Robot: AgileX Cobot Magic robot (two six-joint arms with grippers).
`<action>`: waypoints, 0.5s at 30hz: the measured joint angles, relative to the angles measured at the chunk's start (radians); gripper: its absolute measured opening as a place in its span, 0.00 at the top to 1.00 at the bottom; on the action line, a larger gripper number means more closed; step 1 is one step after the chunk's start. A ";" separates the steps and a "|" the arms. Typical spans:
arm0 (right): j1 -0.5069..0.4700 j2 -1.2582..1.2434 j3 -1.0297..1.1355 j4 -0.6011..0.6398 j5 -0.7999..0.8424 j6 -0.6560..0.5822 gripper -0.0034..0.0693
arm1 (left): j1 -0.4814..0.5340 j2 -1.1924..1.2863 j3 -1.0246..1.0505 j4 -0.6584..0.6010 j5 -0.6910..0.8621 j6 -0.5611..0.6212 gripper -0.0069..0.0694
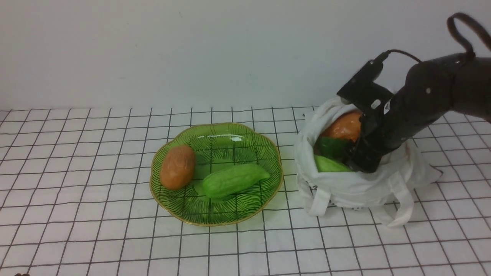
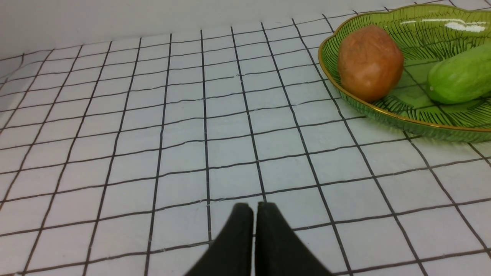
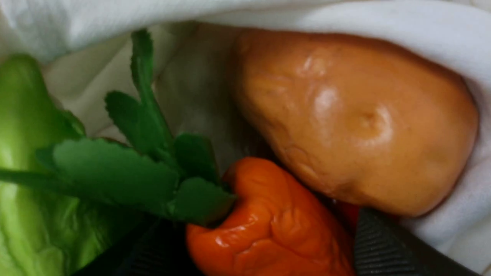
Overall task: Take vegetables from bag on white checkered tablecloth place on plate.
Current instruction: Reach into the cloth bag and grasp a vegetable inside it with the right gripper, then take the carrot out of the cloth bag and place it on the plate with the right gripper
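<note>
My right gripper (image 3: 264, 253) is down inside the soft white cloth bag (image 1: 356, 188), jaws spread wide and gripping nothing yet. The orange toy carrot w/ green leafy top (image 3: 264, 203) sits between my fingers (image 3: 383, 245). Risk: the tan-brown potato (image 3: 356, 119) presses right beside it, so closing could pinch that or bag cloth, or the slick skin slips. Fingertips are cut off, so I can't tell if the pads touch. The green glass plate (image 1: 226, 147) lies well off to my left. My left gripper (image 2: 255, 214) is closed tight, empty.

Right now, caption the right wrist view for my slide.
Right claw straddling the orange carrot inside the white bag, potato and green gourd alongside.
</note>
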 joint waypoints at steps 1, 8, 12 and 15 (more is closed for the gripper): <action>0.001 0.001 0.000 -0.015 -0.002 0.015 0.22 | 0.000 0.000 0.000 0.000 0.000 0.000 0.92; 0.006 -0.028 -0.005 -0.077 0.003 0.115 0.38 | 0.000 0.000 0.000 0.000 0.000 0.000 0.92; 0.006 -0.117 -0.016 -0.073 0.018 0.188 0.39 | 0.000 0.000 0.000 0.000 0.000 0.000 0.92; 0.006 -0.173 -0.017 -0.069 0.018 0.214 0.40 | 0.000 0.000 0.000 0.000 0.000 0.000 0.92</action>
